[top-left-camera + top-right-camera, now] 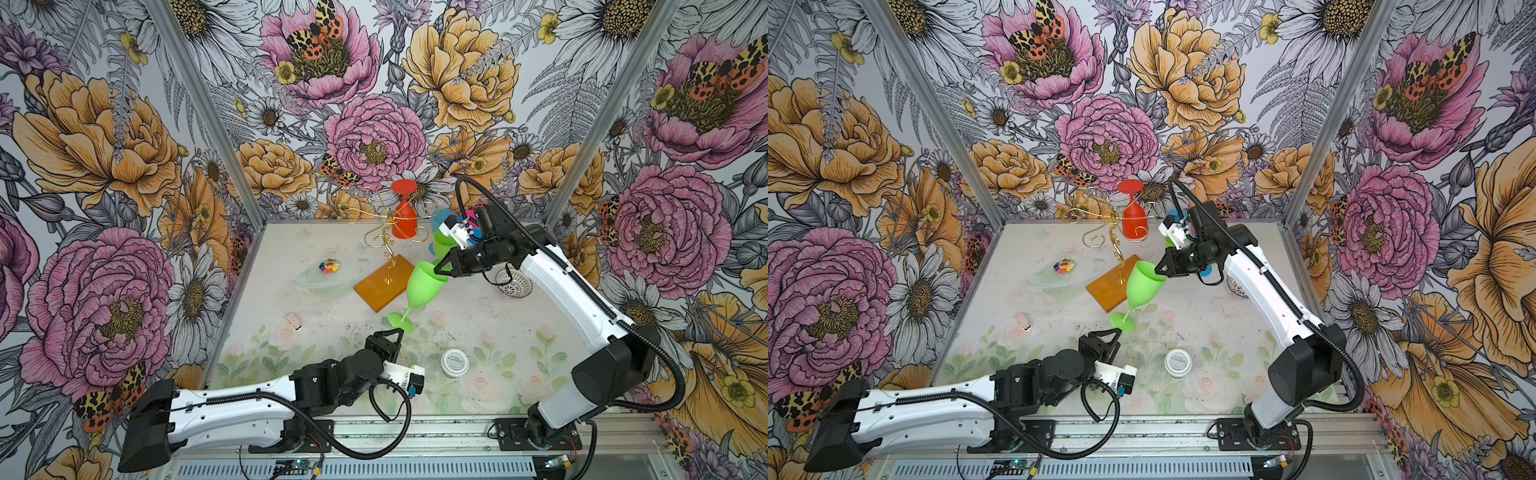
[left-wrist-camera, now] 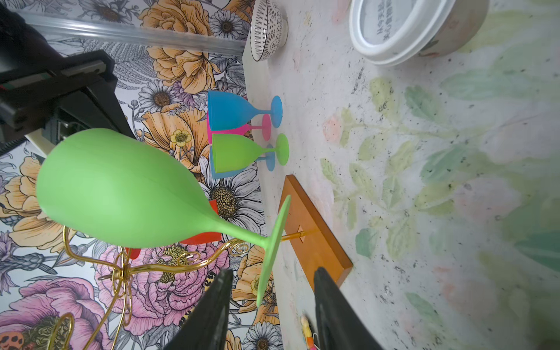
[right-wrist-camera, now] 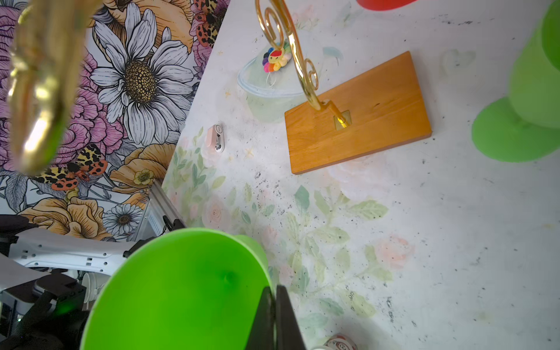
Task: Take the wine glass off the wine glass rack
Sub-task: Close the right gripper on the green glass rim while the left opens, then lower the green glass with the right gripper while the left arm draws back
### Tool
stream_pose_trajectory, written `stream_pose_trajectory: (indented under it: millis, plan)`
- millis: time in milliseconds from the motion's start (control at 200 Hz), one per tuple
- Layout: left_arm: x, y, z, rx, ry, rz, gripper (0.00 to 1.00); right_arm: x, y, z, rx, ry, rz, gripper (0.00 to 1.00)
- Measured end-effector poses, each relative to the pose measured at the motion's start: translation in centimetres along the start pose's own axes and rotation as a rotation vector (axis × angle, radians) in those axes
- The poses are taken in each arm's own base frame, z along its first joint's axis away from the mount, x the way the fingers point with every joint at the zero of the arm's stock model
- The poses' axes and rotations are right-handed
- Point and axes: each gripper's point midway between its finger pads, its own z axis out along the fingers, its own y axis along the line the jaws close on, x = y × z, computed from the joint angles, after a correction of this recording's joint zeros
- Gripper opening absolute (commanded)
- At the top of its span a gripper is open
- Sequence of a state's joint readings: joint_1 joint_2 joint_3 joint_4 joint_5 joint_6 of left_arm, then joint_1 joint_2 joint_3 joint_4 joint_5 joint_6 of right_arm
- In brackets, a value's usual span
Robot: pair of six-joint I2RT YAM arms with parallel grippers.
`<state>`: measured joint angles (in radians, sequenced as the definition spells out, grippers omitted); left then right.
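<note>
Seen from above: a table [image 1: 478,324] inside floral-papered walls, with two robot arms. The wine glass rack [image 1: 384,284], gold wire on an orange-brown wooden base, stands just past the table's centre, toward 12 o'clock. A red wine glass [image 1: 404,214] hangs upside down on its far arm.

The green wine glass [image 1: 423,286] is already off the rack. It leans at the table's centre, just at 3 o'clock of the wooden base, bowl up and foot toward 7 o'clock. The right gripper [image 1: 439,269] reaches in from 3 o'clock, its fingers [image 3: 285,318] pinched closed on the bowl's rim. The left gripper [image 1: 397,333] sits at 6 o'clock of the foot. Its fingers [image 2: 330,306] are parted, with the foot's edge between them and no contact visible. The foot is clear of the table. A cluster of standing glasses [image 2: 230,112] waits at 1 o'clock.

The step looks like setting the glass down. Next, the left arm likely needs to draw clear without nudging the foot. The right arm, with only a thin rim hold, should then bring the glass upright onto bare table.
</note>
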<state>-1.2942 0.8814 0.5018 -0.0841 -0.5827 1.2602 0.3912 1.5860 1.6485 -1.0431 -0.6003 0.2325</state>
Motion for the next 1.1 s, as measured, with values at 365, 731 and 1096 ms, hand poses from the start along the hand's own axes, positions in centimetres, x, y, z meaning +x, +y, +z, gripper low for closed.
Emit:
stream_pose_trajectory:
  millis: [365, 731, 1096]
  plan:
    - [0.4, 2.2, 0.1, -0.057, -0.003, -0.317, 0.72, -1.0, -2.9, -1.8, 0.221, -0.078, -0.048, 0.00]
    - [1.5, 8.4, 0.8, -0.150, 0.023, -0.748, 0.87, -2.2, -7.6, -2.5, 0.464, -0.154, -0.051, 0.00]
    - [6.6, 11.2, 0.5, -0.173, 0.100, -1.104, 0.89, -3.1, -11.2, -2.5, 0.623, -0.215, -0.048, 0.00]
